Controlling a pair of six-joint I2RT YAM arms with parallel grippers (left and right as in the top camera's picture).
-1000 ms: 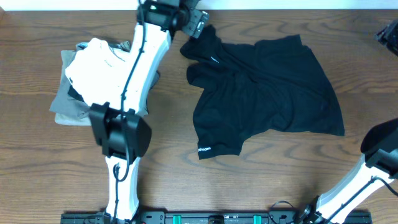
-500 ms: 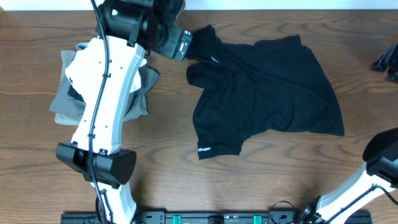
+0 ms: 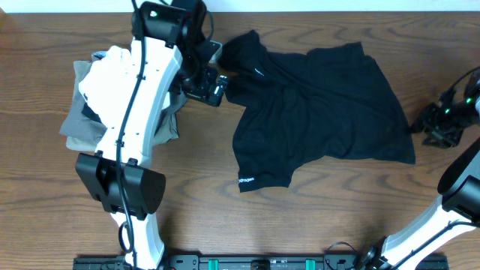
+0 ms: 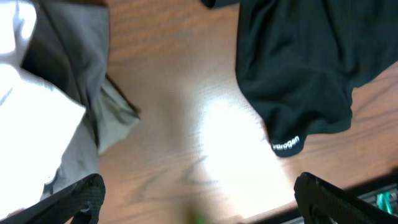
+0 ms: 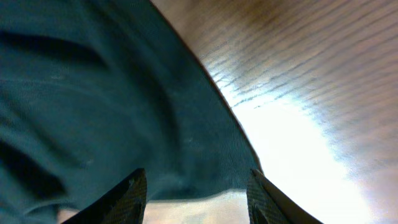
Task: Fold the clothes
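The black polo shirt lies crumpled on the wooden table, collar end at the upper left, a sleeve with white lettering at the lower left. My left gripper is open and empty, just left of the shirt's collar area. In the left wrist view its fingers spread wide above bare wood, with the shirt sleeve at right. My right gripper is open and empty beside the shirt's right hem corner. The right wrist view shows its fingers over that hem edge.
A pile of folded garments, white on top of grey and olive, sits at the left under my left arm; it also shows in the left wrist view. The table's far edge runs along the top.
My left gripper has moved down and left from the shirt's collar and hangs open beside it. My right gripper has come down from the far right edge to the shirt's right hem.
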